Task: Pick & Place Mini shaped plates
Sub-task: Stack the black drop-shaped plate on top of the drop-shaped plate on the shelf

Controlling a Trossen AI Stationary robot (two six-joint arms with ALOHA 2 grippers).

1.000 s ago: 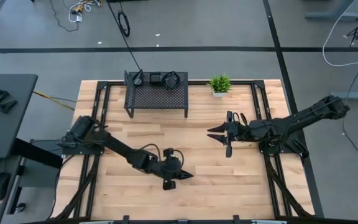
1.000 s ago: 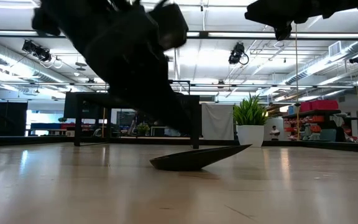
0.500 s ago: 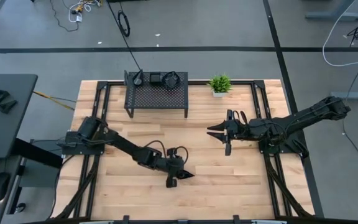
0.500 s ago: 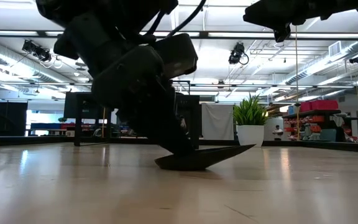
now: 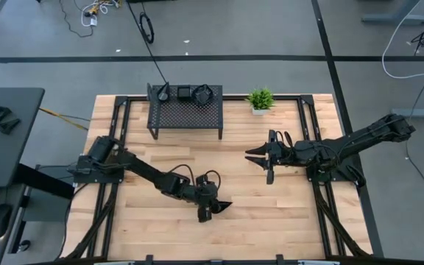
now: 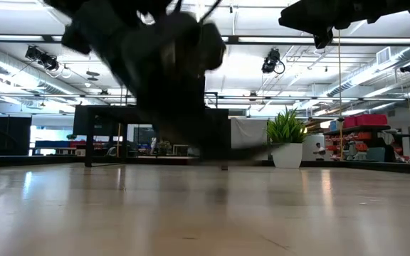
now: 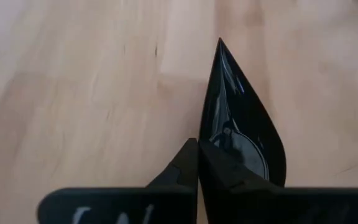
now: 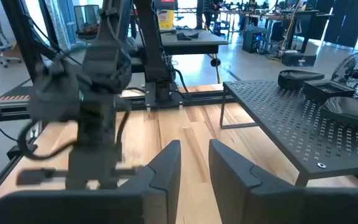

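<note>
A glossy black teardrop-shaped mini plate [image 7: 244, 130] sits in my left gripper [image 7: 196, 148], which is shut on it near the table's front middle [image 5: 212, 210]. The plate's pointed tip [image 7: 220, 45] faces away from the gripper. In the low view the plate [image 6: 244, 154] is a blurred dark streak above the tabletop. My right gripper [image 5: 266, 163] hovers open over the right half of the table, with nothing between its fingers [image 8: 166, 163]. Three more mini plates [image 5: 185, 93] rest on top of the black mesh rack [image 5: 185, 114]. My left gripper pinches the teardrop plate's rim at its wide round end [image 7: 211, 142] between its two fingers. One finger [image 7: 229, 171] lies on the dish's inner face, the other [image 7: 180, 165] on its outer side. The fingers come slanting down from the table's left and run along the plate. The plate looks raised off the table.
The mesh rack stands at the table's far edge, left of centre. A small green potted plant [image 5: 260, 99] stands to its right. Bare wood lies between the two arms [image 5: 227, 158]. The table's black frame rails [image 5: 311, 125] run along both sides.
My left gripper has edged toward the table's right edge, rolled a little and taken hold of the teardrop plate. The plate lay tilted with its underside on the wood. It now shows above the tabletop in the low view, blurred.
</note>
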